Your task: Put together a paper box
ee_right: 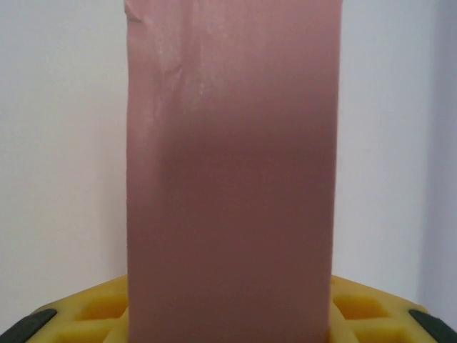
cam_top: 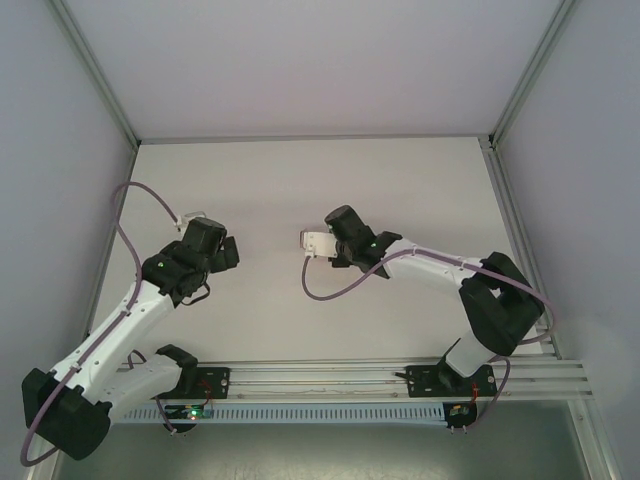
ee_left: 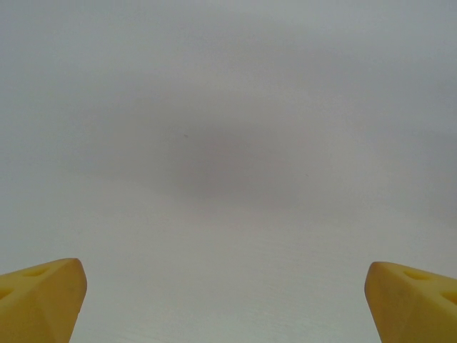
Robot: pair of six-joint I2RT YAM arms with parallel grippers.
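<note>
My right gripper (cam_top: 324,243) is grasping the paper box (ee_right: 228,179) by its long edges, near the middle of the table (cam_top: 410,190). My left gripper (ee_left: 228,304) is released, well apart on the left.

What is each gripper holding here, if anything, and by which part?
The right gripper holds the paper box by its near end, across its width; the left gripper holds nothing.
</note>
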